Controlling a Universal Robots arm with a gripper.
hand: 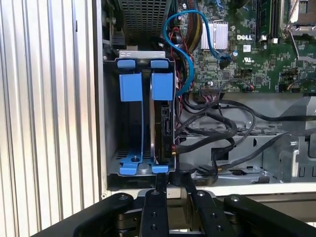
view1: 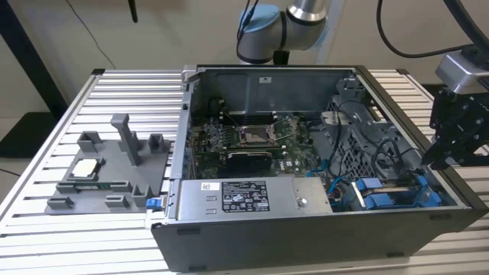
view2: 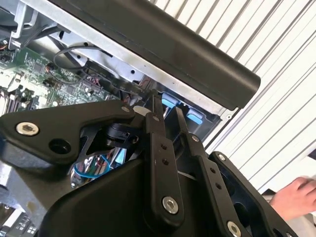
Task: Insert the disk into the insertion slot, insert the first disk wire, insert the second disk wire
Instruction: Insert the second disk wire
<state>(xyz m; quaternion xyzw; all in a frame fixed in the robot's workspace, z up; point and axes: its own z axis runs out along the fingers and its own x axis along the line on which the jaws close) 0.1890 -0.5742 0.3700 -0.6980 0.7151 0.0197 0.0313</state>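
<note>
Judging from the first wrist view, your disk [hand: 163,123] is down in the slot [hand: 140,53]. It stands on edge in the bay beside an empty neighbour, in the corner of the case [view1: 306,246] on the exterior view's right. It looks fully seated, though the dark gap around it makes that hard to swear to. So the step in hand reads as the first wire, not the disk.

Your gripper [view1: 441,163] hangs over the case's rim by that bay, touching nothing. Its fingers [hand: 154,212] stand a little apart with nothing between them.

A blue wire [hand: 167,29] loops down towards the disk, and black wires [hand: 207,131] crowd just beside it. You can't tell from here whether any plug is home. Seating a wire there calls for a firm pinch on its plug, a square line-up with the disk's connector, and a path clear of that tangle.

Mind the hand [view2: 296,197] over the table [view2: 276,59] outside the case, near the gripper.
</note>
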